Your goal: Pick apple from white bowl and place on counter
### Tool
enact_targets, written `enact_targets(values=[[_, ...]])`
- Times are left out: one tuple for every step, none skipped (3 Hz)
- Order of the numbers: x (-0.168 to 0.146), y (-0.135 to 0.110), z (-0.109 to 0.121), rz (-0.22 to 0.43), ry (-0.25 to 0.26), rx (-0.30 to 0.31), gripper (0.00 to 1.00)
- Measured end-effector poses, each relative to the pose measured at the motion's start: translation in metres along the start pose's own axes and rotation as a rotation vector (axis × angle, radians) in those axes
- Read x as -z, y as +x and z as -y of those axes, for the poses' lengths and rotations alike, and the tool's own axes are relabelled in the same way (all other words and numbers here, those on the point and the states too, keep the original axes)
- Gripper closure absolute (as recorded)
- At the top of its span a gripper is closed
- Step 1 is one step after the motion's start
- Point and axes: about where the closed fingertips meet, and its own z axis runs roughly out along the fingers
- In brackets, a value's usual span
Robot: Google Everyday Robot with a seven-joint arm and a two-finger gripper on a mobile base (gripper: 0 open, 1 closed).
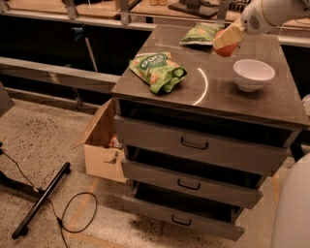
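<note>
On the floor in front of the counter (232, 99) and off to its left, a black stand leg (41, 201) and a looped cable (72, 213) are being shown lying on speckled flooring. Near the counter's front right corner, low in the view, a pale rounded shape (295, 208) is being cut off by the edge. It may be part of the robot's body, but that cannot be told.

Beneath the counter's top, three handled drawers are being shown partly pulled out, the lowest drawer (181, 220) furthest. Beside the counter's left side, an open cardboard box (99, 147) is being kept on the floor.

On the counter's left front part, a green snack bag (157, 71) is being left lying crumpled. A bright curved reflection (203, 87) is being cast just beside it, toward the counter's middle. On the counter's right part, the white bowl (253, 74) is being left upright, its rim facing up.

Above the counter's middle rear, the apple (225, 49) is being clamped from above by the gripper (227, 39), its tan fingers closed on the fruit. The apple is being held in the air, off the counter's surface and apart from the bowl. The gripper is being carried by a white arm (266, 13) reaching in over the counter's far right corner.

At the counter's far edge, a second green snack bag (200, 34) is being left flat. Beyond the counter, lighter wooden desks (145, 7) are being shown along the back.
</note>
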Motion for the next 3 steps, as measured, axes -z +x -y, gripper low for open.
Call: enact_targets(values=[[-0.018,-0.008,-0.005,0.024,-0.001,0.043,1.0],[-0.046,-0.006,0.001,0.054,0.026,0.026,1.0],[-0.074,-0.006,-0.001,0.073,0.039,0.012,1.0]])
